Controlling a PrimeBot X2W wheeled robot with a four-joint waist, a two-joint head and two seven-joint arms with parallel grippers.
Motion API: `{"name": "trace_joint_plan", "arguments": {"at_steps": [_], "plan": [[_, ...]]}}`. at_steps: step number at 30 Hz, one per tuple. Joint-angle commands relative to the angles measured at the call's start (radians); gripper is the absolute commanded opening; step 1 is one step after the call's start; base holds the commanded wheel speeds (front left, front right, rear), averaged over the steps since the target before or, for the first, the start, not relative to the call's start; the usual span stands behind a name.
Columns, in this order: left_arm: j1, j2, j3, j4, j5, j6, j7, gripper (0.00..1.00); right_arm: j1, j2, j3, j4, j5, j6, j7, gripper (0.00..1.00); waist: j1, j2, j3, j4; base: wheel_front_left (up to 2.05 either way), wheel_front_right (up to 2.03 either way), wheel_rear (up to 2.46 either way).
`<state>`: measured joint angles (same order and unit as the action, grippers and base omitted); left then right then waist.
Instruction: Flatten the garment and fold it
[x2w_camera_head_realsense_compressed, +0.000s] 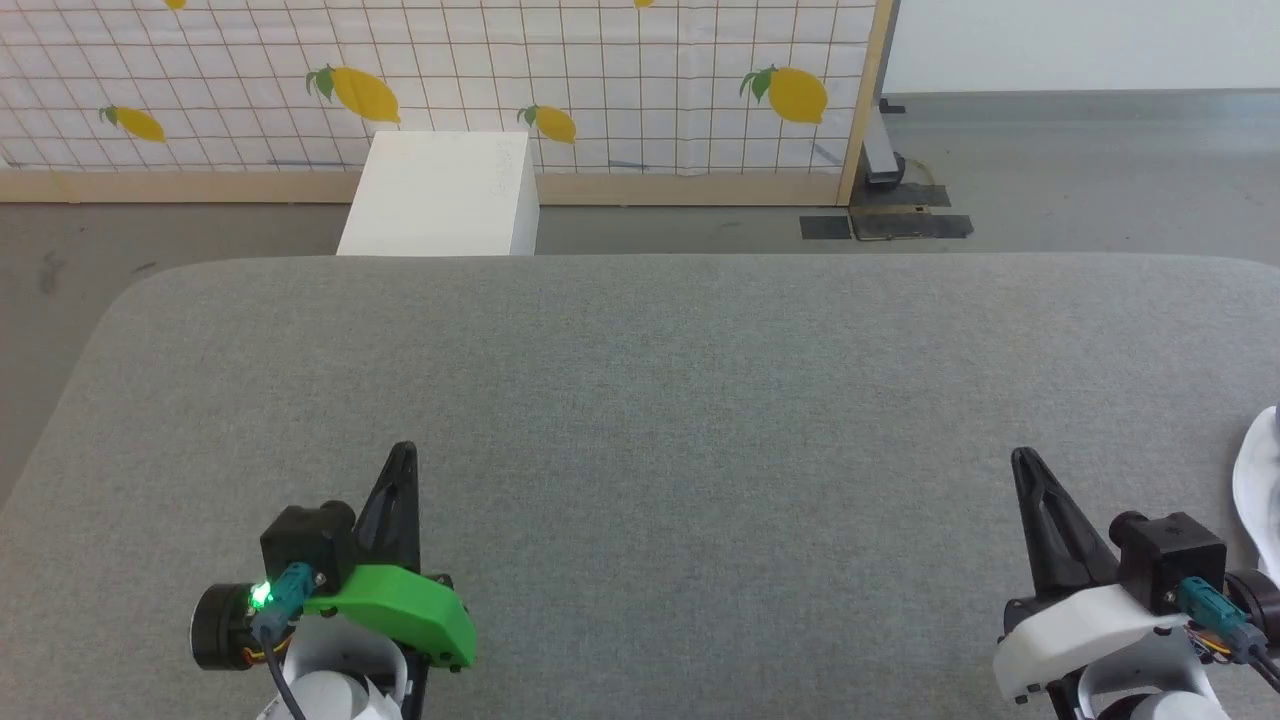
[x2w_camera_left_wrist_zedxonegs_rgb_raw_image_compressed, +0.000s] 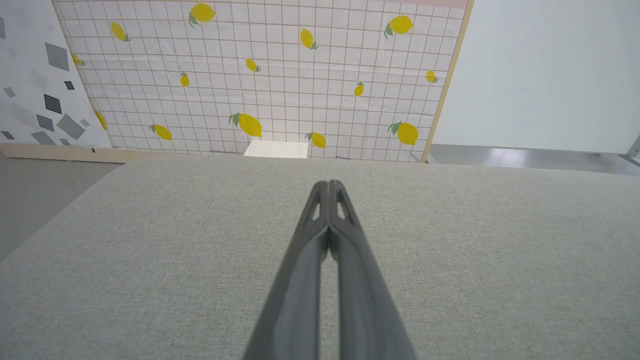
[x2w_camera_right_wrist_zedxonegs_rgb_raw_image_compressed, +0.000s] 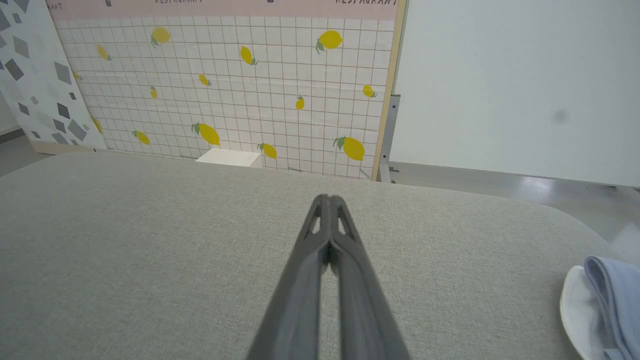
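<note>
Head view: the left gripper (x2w_camera_head_realsense_compressed: 403, 452) and the right gripper (x2w_camera_head_realsense_compressed: 1020, 458) are low over the grey table (x2w_camera_head_realsense_compressed: 640, 380), each with its fingers pressed together.

Left wrist view: the fingers meet at the tips above the grey cloth.

Right wrist view: the fingers are together. At the table's right edge the garment (x2w_camera_right_wrist_zedxonegs_rgb_raw_image_compressed: 617, 295), light blue, lies bunched against a white rounded piece (x2w_camera_right_wrist_zedxonegs_rgb_raw_image_compressed: 575, 310). I cannot tell whether that piece is a container or the collar.

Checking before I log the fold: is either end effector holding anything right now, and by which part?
Nothing is held. The left end effector and the right end effector are both shut, empty; the garment lies apart, off to the right.
</note>
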<state>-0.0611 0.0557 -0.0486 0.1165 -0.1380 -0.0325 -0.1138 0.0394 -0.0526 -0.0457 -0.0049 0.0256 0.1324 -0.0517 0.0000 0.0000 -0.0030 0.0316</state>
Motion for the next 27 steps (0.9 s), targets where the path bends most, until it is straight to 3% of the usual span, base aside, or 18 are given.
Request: {"name": "trace_joint_plan", "arguments": {"at_steps": [1, 27], "plan": [[0.019, -0.003, 0.003, -0.009, 0.02, 0.007, 0.009, 0.0, -0.02, 0.001, 0.004, 0.002, -0.006, -0.001, 0.005, 0.0, 0.0, 0.0, 0.0, -0.001, 0.0, 0.0, 0.0], [0.04, -0.004, 0.026, -0.062, 0.078, 0.02, 0.061, 0.0, -0.03, 0.002, 0.025, 0.004, -0.016, -0.001, 0.028, 0.0, 0.0, 0.0, 0.002, -0.016, 0.0, 0.0, 0.0]]}}
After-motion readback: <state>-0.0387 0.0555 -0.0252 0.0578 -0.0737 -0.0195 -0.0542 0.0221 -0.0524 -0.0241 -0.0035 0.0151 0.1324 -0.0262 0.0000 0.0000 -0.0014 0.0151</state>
